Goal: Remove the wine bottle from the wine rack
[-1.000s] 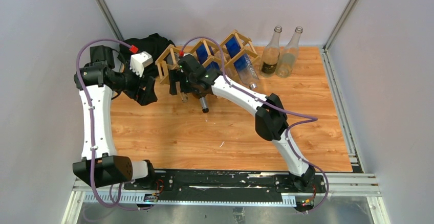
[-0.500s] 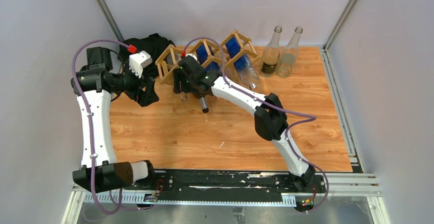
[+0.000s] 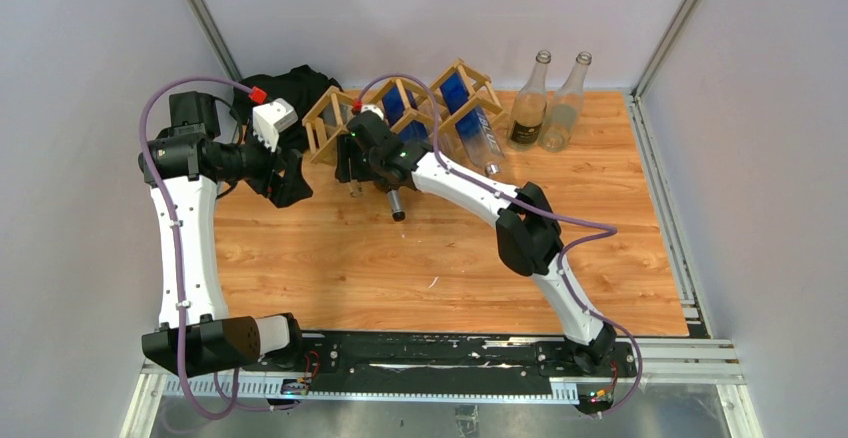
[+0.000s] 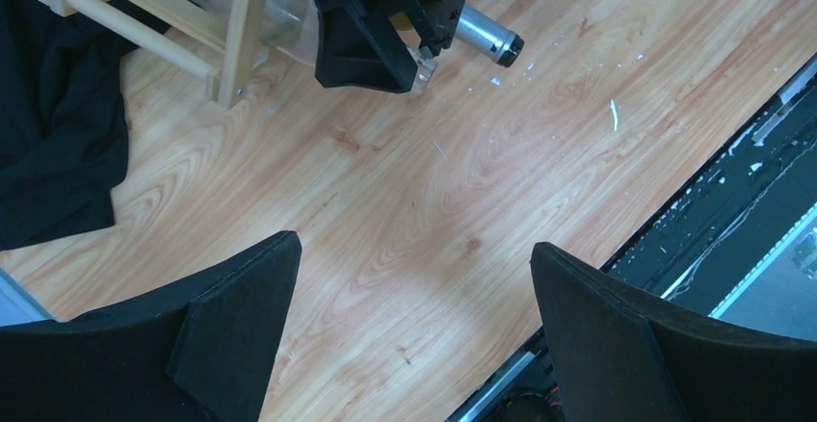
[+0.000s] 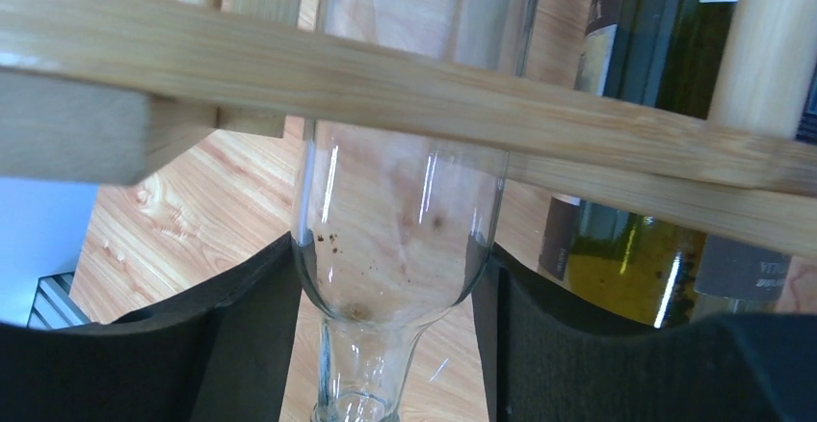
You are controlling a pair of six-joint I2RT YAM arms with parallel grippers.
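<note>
1. The right tool (image 5: pixel 390 321) is clamped on the clear glass wine bottle (image 5: pixel 400 210). Its black pads (image 5: pixel 241 335) press either side of the shoulder, where the body narrows to the neck. I judge this grip was chosen because the shoulder is the part that stands out of the light natural-wood lattice wine rack (image 5: pixel 385 85) on its near side.
2. The bottle lies in a cell at the rack's left end, neck toward the arms. A slat crosses its body, so it is not yet out.
3. In the next cell of the rack, just to the right, lies a dark green labelled glass bottle (image 5: pixel 626 200). Sideways room is scant, so the pull probably has to run straight along the bottle's own axis.
4. On the rack's near side the wood-grain bench (image 4: pixel 434 210) is bare, which gives open room for drawing the bottle back.
5. The left tool (image 4: pixel 414 335) hangs near the rack's left end with its fingers wide apart, holding nothing. It is beside a crumpled black cloth (image 4: pixel 58 123).
6. Two upright glass bottles (image 3: pixel 545 108) stand right of the rack, well apart from the pull.
</note>
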